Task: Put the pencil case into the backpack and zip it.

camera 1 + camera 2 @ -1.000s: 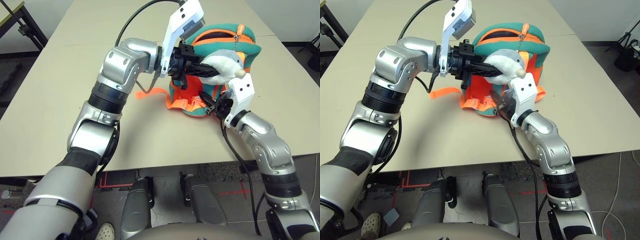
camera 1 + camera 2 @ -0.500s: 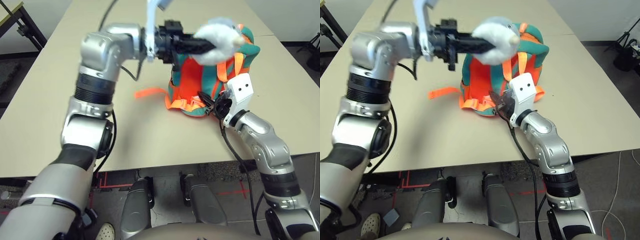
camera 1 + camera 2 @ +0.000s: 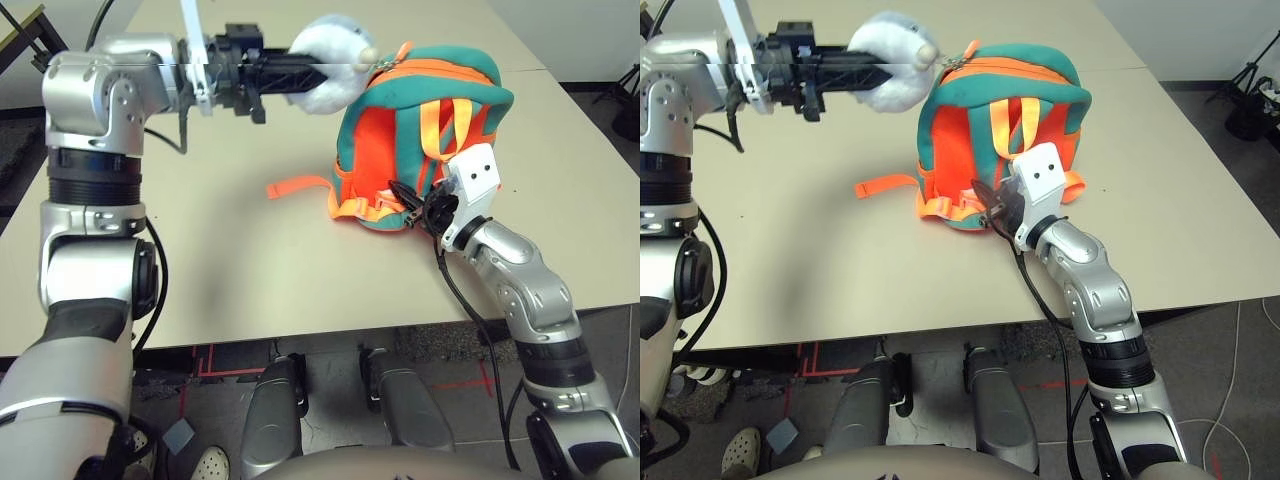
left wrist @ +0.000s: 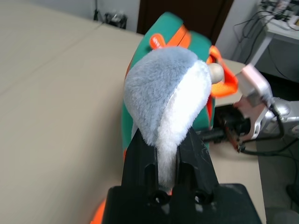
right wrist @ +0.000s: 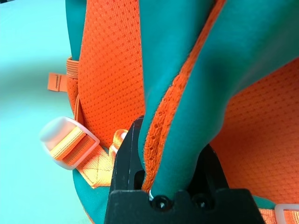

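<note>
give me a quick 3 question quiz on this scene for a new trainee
1. True or false: the left end effector is shut on the plush toy.
2. What does the right end effector grip? A) the loose orange strap on the table B) a teal and orange edge of the backpack C) nothing
3. Fill in: the pencil case is ____ in any view.

Key
1. True: its fingers pinch the plush toy, held above the table beside the backpack's top.
2. B
3. not visible
</note>
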Robot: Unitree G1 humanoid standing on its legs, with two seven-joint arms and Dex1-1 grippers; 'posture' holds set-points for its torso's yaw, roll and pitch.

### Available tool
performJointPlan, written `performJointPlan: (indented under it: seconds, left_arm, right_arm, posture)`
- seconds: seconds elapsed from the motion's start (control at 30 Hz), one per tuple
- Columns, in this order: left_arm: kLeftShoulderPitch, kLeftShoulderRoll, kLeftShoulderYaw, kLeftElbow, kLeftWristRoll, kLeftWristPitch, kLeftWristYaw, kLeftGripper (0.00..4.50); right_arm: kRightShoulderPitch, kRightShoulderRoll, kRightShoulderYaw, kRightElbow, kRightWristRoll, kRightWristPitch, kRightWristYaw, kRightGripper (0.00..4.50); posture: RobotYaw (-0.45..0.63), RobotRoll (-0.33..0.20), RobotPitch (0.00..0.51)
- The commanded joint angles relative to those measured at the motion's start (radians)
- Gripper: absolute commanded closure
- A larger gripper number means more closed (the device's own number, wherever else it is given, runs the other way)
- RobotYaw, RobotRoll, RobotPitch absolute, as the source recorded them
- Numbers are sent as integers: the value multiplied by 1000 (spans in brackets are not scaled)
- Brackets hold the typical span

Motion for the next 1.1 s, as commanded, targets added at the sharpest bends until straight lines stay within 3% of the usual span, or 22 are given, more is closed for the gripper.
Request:
performJointPlan:
  seconds: [0.03, 0.67, 1.1]
  left_arm:
    - [91, 28, 13, -9, 3, 11, 17, 4346]
    - [373, 92, -89, -61, 27, 72, -7, 4347]
    - [422, 28, -222, 51, 121, -61, 0, 4347]
  right_arm:
    - [20, 1, 32, 51, -14, 25, 14, 3855]
    - [9, -2, 39, 68, -24, 10, 34, 3855]
    - [8, -2, 37, 61, -32, 17, 36, 3855]
  posture:
    - [-78, 0, 179]
    - [-69, 0, 174]
    - [-82, 0, 180]
